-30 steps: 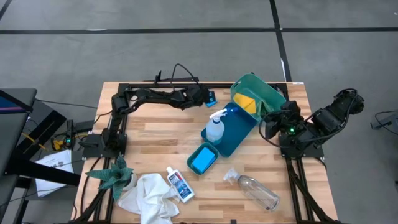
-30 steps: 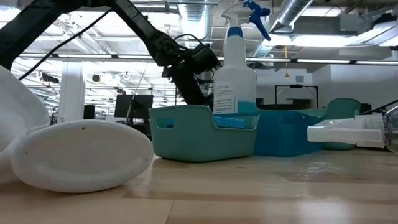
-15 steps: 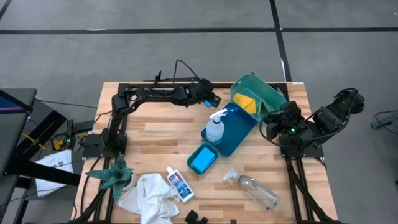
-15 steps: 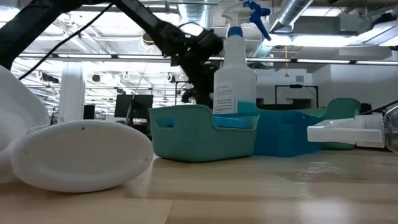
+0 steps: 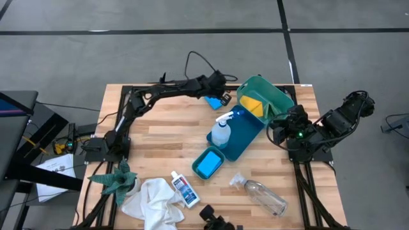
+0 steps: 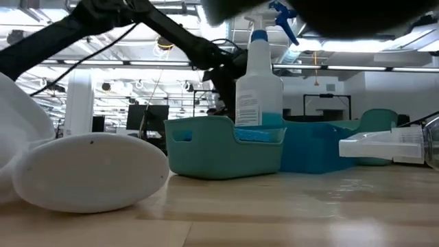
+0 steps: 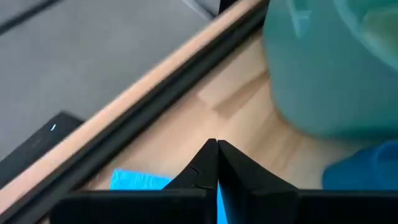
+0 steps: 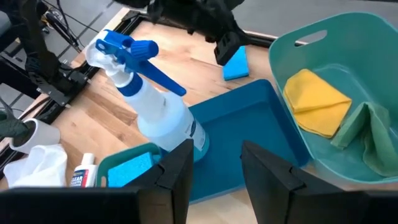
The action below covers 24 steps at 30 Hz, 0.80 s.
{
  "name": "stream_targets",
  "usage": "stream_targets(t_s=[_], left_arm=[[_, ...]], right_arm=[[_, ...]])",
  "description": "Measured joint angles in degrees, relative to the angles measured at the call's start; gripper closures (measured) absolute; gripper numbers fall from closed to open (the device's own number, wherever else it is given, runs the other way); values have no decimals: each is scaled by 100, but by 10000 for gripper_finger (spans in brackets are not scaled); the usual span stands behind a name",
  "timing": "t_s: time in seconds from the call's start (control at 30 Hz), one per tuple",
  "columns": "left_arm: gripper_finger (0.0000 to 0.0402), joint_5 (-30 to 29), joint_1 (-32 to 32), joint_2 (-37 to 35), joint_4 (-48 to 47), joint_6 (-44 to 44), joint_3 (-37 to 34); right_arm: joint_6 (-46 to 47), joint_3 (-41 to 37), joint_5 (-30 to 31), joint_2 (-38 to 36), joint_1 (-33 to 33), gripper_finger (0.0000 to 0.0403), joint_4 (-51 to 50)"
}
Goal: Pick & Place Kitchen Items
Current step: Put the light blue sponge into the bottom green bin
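Note:
A small blue sponge lies near the table's far edge, just left of the teal basket. My left gripper is shut and stands right over it. The basket holds a yellow pad. The spray bottle stands upright in a blue tray. Another blue sponge lies in a small teal tub. My right gripper hangs open near the table's right edge, with nothing between its fingers. My left gripper's shut fingers slant down from the table's left over the blue sponge. The sponge shows beside and beneath them, and their tips lie past it over the wood. Whether they touch it, I cannot tell.
Along the near edge lie a white cloth, a small blue-labelled bottle and a clear plastic bottle. A green spiky plant stands at the near left. A dark thing shows at the near edge.
My left gripper has gone toward the table's right edge, closer to the teal basket, and more of the blue sponge now shows beside it. A dark thing has come into view at the table's near edge.

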Motion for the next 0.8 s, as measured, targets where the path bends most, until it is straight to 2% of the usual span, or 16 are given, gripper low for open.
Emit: stream_targets(t_s=[0.2, 0.37, 0.5, 0.67, 0.8], left_arm=[[401, -154, -9, 545, -1269, -288, 1057], [401, -181, 32, 543, -1519, -611, 1130], [401, 180, 133, 431, -1667, -742, 1124], [401, 1067, 308, 253, -2122, -781, 1128], [401, 1137, 395, 208, -1999, -638, 1128]], right_arm=[[0, 0, -163, 0, 0, 276, 0], [-17, 0, -167, 0, 0, 276, -5], [-42, 0, -167, 0, 0, 276, -50], [-42, 0, -202, -21, -7, 276, -119], [-42, 1, -200, -80, -9, 276, -144]])
